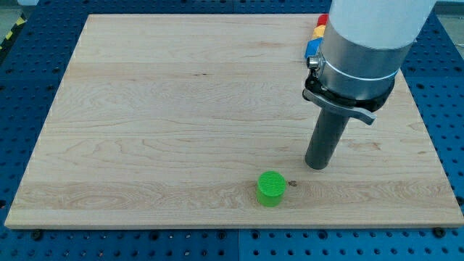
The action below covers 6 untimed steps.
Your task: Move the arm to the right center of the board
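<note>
My tip (316,166) rests on the wooden board (167,109), right of centre and toward the view's bottom. The dark rod rises from it to the large grey and white arm body (366,43) at the view's top right. A green round block (271,188) lies near the board's bottom edge, a little to the left of and below my tip, apart from it. Behind the arm at the top right, small parts of a blue block (312,49), a yellow block (318,31) and a red block (322,19) show; the arm hides most of them.
The board lies on a blue perforated table (29,65) that surrounds it on all sides. A small dark speck (293,182) marks the wood just right of the green block.
</note>
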Motion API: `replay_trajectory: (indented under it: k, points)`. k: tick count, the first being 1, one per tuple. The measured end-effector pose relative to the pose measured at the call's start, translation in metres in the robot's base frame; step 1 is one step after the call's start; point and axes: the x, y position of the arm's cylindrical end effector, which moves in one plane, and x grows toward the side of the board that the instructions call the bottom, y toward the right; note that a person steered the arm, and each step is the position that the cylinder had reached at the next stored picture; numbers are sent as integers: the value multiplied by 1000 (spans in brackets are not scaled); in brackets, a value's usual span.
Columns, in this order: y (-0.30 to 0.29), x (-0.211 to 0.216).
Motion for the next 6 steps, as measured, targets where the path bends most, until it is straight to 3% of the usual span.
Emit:
replay_trajectory:
  k: [1, 6]
  points:
    - [39, 0]
    - [58, -21]
